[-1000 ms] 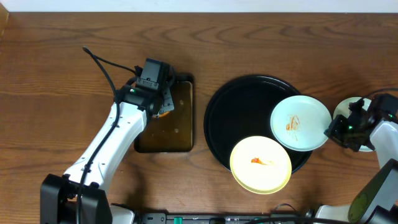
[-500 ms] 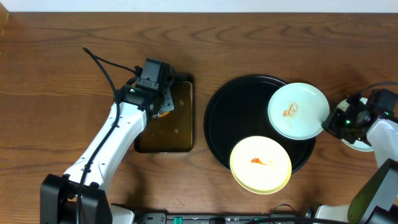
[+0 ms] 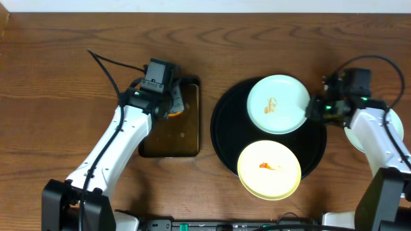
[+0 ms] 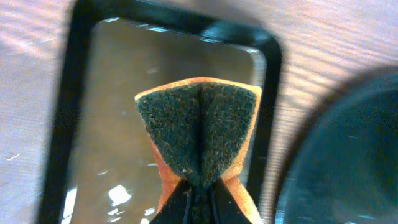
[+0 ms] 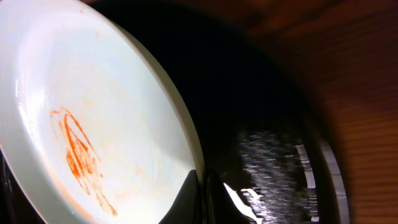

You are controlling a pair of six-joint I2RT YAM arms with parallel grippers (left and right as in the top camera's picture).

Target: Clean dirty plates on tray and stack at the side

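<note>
The right gripper (image 3: 314,108) pinches the plate (image 3: 276,104) rim-only above the tray (image 3: 226,131) — it could slip. The left gripper (image 4: 198,198) clenches the sponge (image 4: 198,130).

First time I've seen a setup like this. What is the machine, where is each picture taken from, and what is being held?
Two robot arms work at a wooden table. One picture looks down from above; the other two come from cameras on each wrist. The left gripper pinches an orange sponge over a small rectangular tray of liquid. The right gripper grips the rim of a pale blue-white plate smeared with orange sauce, over the large black tray. A pale yellow plate rests on that tray's near rim.
</note>
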